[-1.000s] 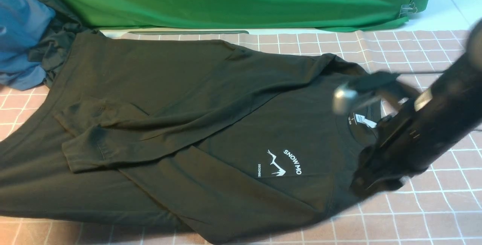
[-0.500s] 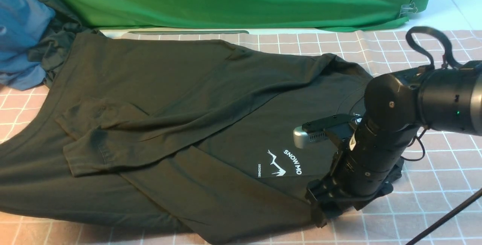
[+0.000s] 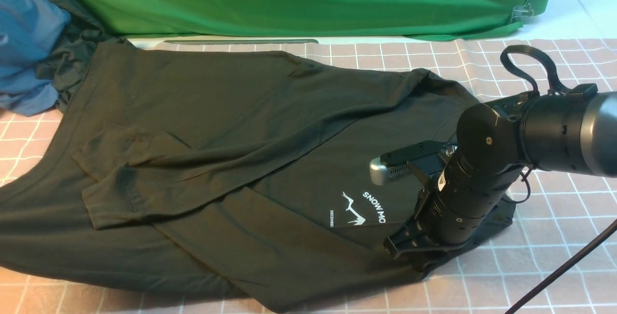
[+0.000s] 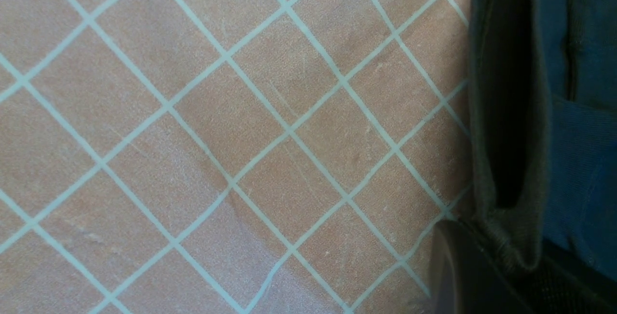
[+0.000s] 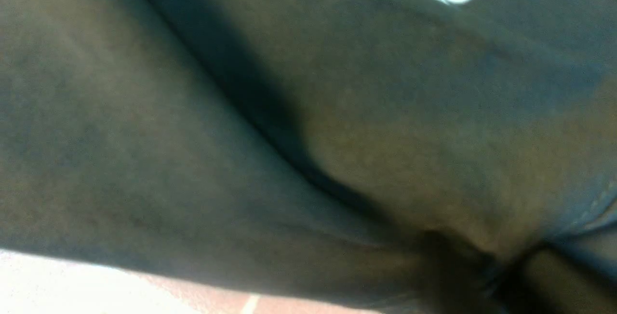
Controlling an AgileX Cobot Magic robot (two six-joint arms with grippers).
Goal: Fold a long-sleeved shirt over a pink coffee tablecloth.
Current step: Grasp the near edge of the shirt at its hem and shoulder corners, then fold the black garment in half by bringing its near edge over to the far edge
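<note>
The long-sleeved shirt, soft matte black cotton, lies on the pink coffee tablecloth with its white grid, its left end held up. Its length runs left to right, collar at the right, sleeves folded across the body. The white chest print reads "SNOW MO". The right gripper pinches the shirt's near right edge; the left gripper is closed.

At twelve o'clock in the front view we saw a bright green cloth draped in soft folds across the whole back. A small clip gripped its edge at two o'clock, and a pale surface showed just past it. At ten o'clock a blue cloth lay heaped, with a crumpled dark grey-green cloth touching its three o'clock side. In the left wrist view we caught the shirt close up, a stitched seam running along it.
</note>
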